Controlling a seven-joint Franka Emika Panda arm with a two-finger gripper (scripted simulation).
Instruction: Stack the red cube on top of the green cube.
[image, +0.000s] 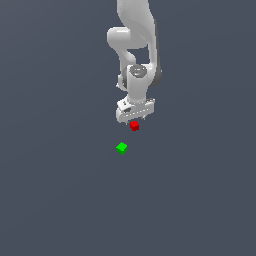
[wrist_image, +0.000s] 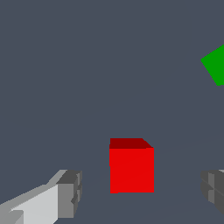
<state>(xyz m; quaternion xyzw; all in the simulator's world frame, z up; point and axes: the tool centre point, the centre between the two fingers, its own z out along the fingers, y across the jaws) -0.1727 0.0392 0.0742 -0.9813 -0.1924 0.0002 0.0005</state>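
One red cube (image: 134, 125) and one green cube (image: 121, 148) are counted, apart on the counter (image: 60, 190). The hand (image: 134, 118) is spread wide, fingers (wrist_image: 68, 194) flanking the red cube untouched.

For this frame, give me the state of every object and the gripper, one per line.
red cube: between the open fingers, not gripped, apart from the green cube.
green cube: alone on the surface, nothing on top.
gripper: open, fingers either side of the red cube with gaps on both sides.
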